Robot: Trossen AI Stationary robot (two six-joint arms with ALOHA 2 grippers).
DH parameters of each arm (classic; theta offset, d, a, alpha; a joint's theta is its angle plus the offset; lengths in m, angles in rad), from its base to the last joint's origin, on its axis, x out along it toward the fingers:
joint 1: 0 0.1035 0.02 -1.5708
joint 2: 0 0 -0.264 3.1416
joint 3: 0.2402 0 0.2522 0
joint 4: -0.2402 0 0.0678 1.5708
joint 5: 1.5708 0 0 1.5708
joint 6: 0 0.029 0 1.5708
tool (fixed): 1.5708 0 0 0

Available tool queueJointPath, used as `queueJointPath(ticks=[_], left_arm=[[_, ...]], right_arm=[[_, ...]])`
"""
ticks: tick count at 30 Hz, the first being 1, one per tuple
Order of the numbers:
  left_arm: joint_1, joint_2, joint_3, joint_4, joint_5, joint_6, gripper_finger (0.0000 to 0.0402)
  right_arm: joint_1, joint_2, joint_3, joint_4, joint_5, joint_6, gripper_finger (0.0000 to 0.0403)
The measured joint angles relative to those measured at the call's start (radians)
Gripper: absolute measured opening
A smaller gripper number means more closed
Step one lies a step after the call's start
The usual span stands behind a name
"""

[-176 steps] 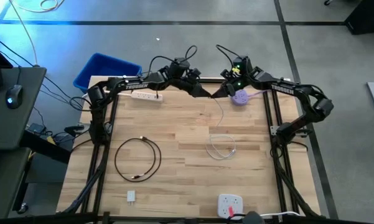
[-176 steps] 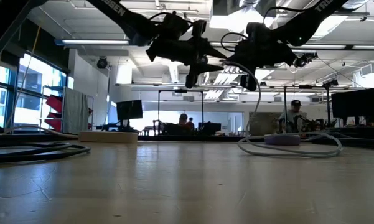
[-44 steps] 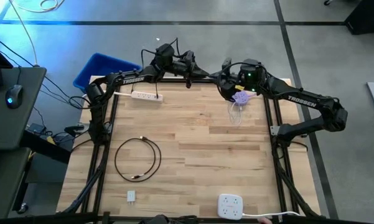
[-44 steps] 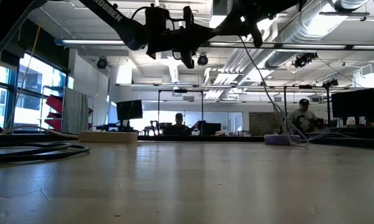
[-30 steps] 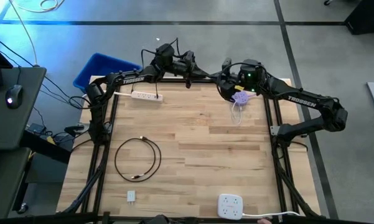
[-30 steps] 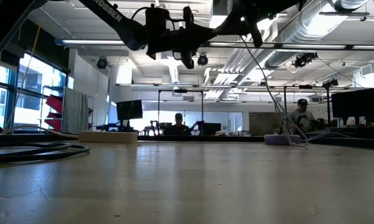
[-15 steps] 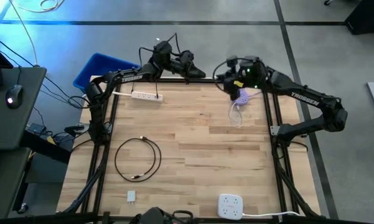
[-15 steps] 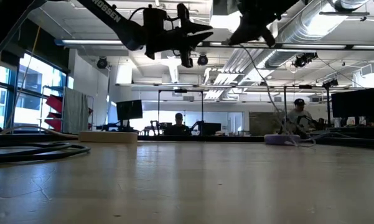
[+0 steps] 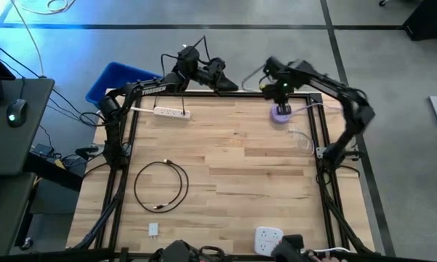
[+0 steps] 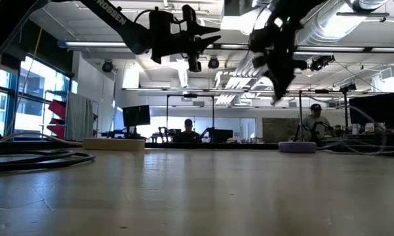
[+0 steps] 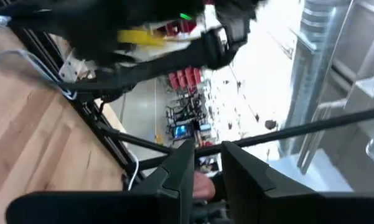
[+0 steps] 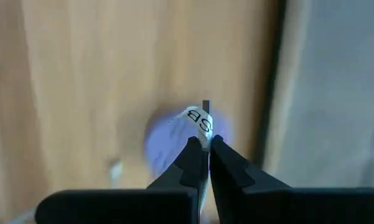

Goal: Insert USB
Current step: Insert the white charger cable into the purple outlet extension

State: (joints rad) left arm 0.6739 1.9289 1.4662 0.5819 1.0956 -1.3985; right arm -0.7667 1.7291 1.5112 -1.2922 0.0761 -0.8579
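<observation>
A round purple USB hub (image 9: 280, 113) rests on the table at the far right; in the low view it is a flat puck (image 10: 297, 147). My right gripper (image 9: 279, 91) hangs above it, pointing down, shut on a white USB plug (image 12: 201, 121). The white cable (image 9: 300, 137) lies in loose loops on the wood beside the hub. My left gripper (image 9: 231, 86) is raised over the table's far edge, level and open, with nothing between its fingers (image 11: 177, 168). My right gripper pinches the white plug's labelled body (image 12: 202, 127) between its two fingers, which come from above and point down. The plug's dark tip (image 12: 205, 104) sticks out past the fingertips, over the blurred purple hub (image 12: 168, 149). The plug is lifted clear of the hub.
A white power strip (image 9: 171, 112) lies at the far left and a coiled black cable (image 9: 160, 185) left of the middle. A small white charger (image 9: 153, 230) and a white outlet block (image 9: 269, 238) sit near the front edge. A blue bin (image 9: 123, 81) stands beyond the far-left corner.
My right gripper has drawn away from the left gripper, swung toward the table's right and down over the hub, and tipped from level to pointing down, carrying the plug. The white cable loop has shifted toward the right edge. My left gripper has rolled and partly closed.
</observation>
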Motion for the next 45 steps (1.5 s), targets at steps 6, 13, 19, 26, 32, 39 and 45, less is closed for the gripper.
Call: queueJointPath(ticks=[6, 13, 19, 26, 32, 39, 45], left_arm=[[-0.001, 0.0, 0.0, -0.001, 0.027, 0.08, 0.006], [-0.001, 0.0, 0.0, -0.002, 0.06, 0.168, 0.006], [-0.001, 0.001, 0.0, -0.002, 0.063, 0.254, 0.006], [0.0, 0.001, 0.0, -0.001, 0.082, 0.277, 0.006], [0.0, 0.001, 0.0, -0.001, 0.1, 0.277, 0.006], [0.0, 0.001, 0.0, 0.0, 0.1, 0.277, 0.006], [0.0, 0.001, 0.0, -0.004, 0.1, 0.277, 0.006]], right_arm=[[0.01, 0.142, -0.001, -0.066, 0.115, 0.073, 0.0], [0.031, 0.198, 0.0, -0.087, 0.136, 0.1, 0.0], [0.049, 0.228, -0.001, -0.088, 0.135, 0.083, 0.0], [0.033, 0.241, -0.001, -0.09, 0.114, 0.048, 0.0], [0.027, 0.241, -0.001, -0.053, 0.126, 0.045, 0.0], [0.051, 0.303, -0.002, -0.058, 0.233, 0.009, 0.0], [0.066, 0.313, -0.002, -0.061, 0.256, -0.005, 0.0]])
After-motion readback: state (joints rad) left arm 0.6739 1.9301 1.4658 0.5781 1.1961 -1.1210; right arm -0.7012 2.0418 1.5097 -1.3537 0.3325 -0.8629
